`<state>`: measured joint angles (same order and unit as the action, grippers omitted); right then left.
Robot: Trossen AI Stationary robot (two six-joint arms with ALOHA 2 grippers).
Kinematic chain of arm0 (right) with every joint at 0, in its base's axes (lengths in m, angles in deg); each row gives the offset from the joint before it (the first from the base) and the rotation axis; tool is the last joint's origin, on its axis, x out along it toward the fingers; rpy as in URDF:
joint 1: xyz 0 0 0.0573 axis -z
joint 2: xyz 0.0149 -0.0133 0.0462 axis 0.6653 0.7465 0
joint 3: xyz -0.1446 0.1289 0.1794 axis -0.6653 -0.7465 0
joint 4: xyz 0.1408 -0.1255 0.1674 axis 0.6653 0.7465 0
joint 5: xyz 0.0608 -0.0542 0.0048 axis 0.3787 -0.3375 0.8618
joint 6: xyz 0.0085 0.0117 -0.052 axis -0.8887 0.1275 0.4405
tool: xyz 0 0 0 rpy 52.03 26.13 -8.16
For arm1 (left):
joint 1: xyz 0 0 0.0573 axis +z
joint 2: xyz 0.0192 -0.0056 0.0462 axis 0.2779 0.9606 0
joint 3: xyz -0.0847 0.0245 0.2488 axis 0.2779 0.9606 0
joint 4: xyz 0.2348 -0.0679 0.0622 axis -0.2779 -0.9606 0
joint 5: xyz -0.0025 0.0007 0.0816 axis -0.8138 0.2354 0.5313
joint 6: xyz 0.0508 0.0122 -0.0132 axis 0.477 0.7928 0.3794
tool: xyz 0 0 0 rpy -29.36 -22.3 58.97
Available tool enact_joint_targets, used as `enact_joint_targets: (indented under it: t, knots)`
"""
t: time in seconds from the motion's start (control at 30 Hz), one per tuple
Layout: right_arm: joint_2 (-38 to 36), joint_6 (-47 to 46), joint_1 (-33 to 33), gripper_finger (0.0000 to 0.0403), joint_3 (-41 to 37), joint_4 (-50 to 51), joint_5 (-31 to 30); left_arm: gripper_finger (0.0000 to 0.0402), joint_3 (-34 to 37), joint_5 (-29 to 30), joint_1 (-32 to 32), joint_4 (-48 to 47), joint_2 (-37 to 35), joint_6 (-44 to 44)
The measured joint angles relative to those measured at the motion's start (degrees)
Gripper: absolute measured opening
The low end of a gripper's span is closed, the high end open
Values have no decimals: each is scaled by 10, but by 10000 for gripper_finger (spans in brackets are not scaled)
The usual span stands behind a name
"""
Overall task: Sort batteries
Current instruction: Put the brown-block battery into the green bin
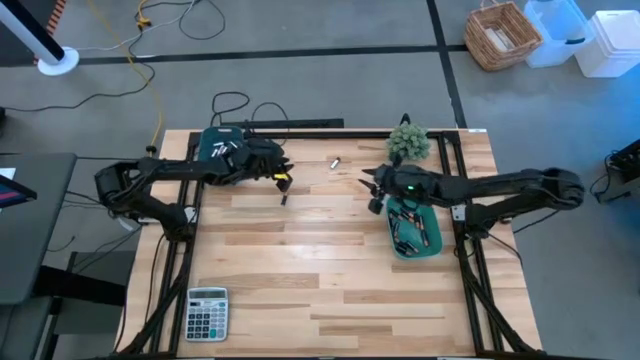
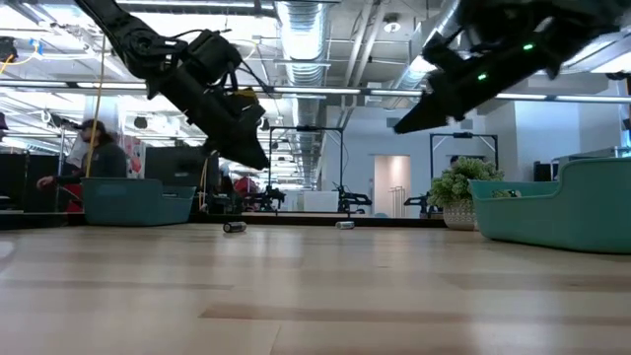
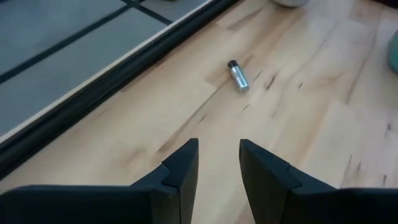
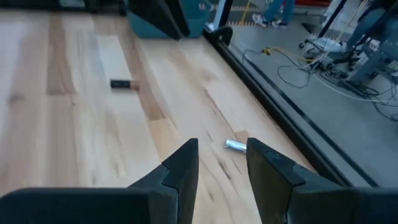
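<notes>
1. High view: the left gripper hangs over the far left part of the wooden table, just beside the teal left bin at the back edge; in its wrist view its fingers stand apart with bare wood showing in the gap, nothing pinched
2. Right gripper hovers near the table's middle back, beside the teal right bin that holds a heap of batteries; its fingers are likewise spread and hold nothing
3. One silver battery lies loose on the wood near the back edge, between the two grippers; a dark battery lies just below the left gripper
4. Small potted plant stands at the back edge behind the right arm; the grey calculator sits at the near left corner, well apart from everything else
</notes>
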<state>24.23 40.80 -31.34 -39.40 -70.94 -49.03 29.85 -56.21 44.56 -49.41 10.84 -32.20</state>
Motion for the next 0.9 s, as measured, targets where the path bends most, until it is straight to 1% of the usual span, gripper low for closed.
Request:
enact_joint_targets:
  t: [0.1,0.17,0.3,0.37,0.53,0.73,0.9]
  knots:
    - [61,32,12,152,42,2,10,112,0,31,-15,5,2,0]
    - [93,56,28,156,71,2,44,112,4,50,-22,8,2,1]
    - [156,100,71,167,129,3,123,112,25,54,-29,7,-10,-8]
    - [188,135,93,171,160,36,156,112,37,57,-33,3,-18,-15]
    - [266,227,148,177,265,178,231,112,58,59,-47,6,-38,-31]
    - [369,326,165,177,396,323,244,112,86,64,-54,4,-69,-56]
    - [442,373,163,177,477,385,255,112,114,68,-56,0,-94,-80]
